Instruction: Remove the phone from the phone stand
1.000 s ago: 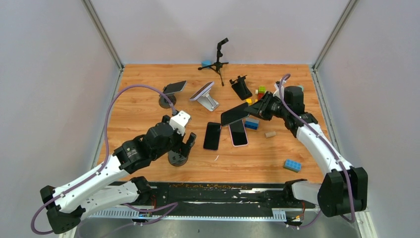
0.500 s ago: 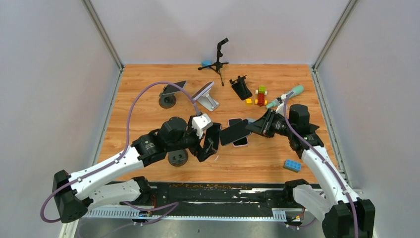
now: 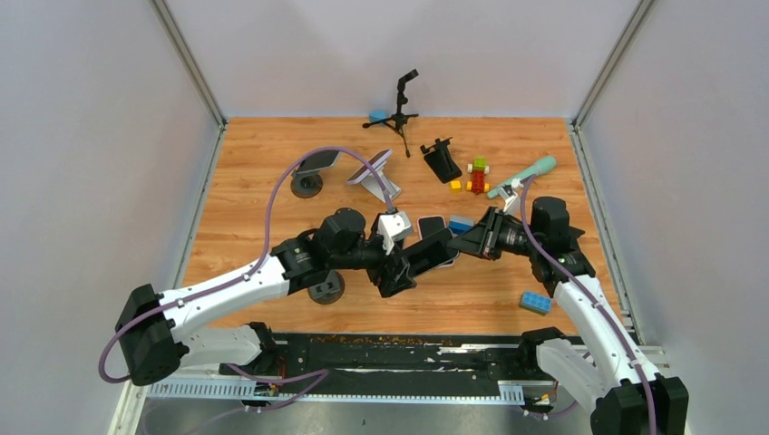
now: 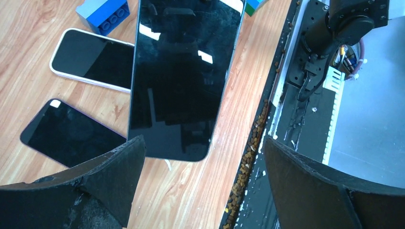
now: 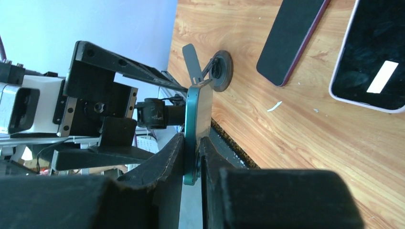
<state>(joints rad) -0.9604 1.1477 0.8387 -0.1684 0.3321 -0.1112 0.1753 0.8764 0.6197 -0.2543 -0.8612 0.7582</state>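
grip is kept by the right gripper (image 5: 191,143), whose jaws are clamped shut on the face and back of the phone (image 4: 184,76) at one end. the phone is thus held in the air over the table, well apart from the bare phone stand (image 3: 325,288). the left gripper (image 4: 203,143) is spread wide with nothing held, its fingers flanking the free end. if a handover is meant, both long edges should be squared up before closing, and the two other phones (image 4: 90,59) below avoided.
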